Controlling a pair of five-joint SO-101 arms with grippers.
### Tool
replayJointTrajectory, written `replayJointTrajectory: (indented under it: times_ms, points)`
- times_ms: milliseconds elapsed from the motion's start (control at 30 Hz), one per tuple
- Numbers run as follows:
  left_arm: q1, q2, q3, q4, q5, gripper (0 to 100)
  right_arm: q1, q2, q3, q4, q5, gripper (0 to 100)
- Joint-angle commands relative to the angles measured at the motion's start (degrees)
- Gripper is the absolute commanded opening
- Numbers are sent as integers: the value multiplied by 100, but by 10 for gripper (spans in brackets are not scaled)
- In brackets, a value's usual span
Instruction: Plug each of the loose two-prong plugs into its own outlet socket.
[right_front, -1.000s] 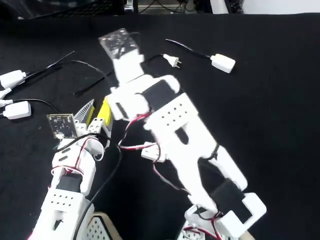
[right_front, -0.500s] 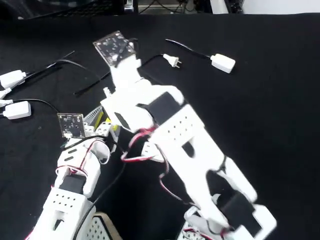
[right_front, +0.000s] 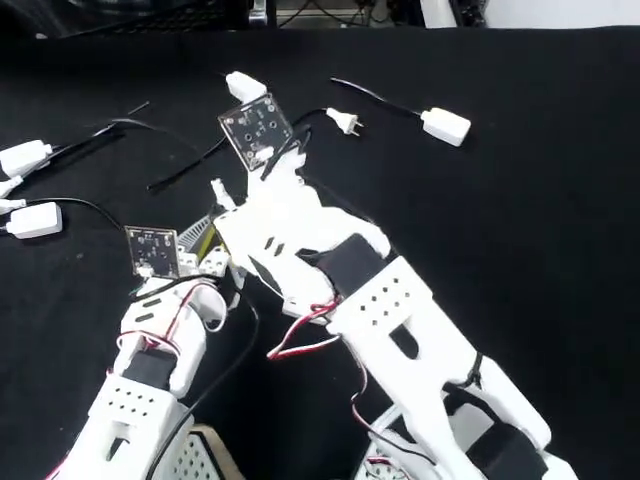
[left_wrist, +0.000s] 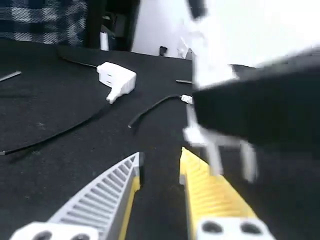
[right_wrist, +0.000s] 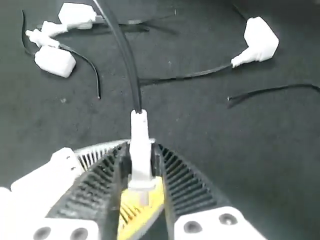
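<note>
One plug lies pinched inside the right gripper; the left gripper gapes.

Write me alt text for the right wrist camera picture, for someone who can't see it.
The right hand is closed around a white plug, whose black cord runs away from it across the black table. Farther off on the table lie several white outlet blocks with thin black cords of their own.

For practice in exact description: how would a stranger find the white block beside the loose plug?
Go to the far side of the black table. Right of the two-prong plug lies a white block; unlike the blocks at the left edge, it lies alone.
</note>
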Motion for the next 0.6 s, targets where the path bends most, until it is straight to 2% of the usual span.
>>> replayJointTrajectory:
  times_ms: [0, 367, 567]
  points:
    - [145, -70, 119, 105, -44, 145, 62, 48, 110, -264, -53, 12]
    - [-365, -70, 119, -211, -44, 145, 53, -435, 541, 536, -62, 12]
    - [-400, -70, 119, -211, -44, 145, 53, -690, 558, 949, -185, 12]
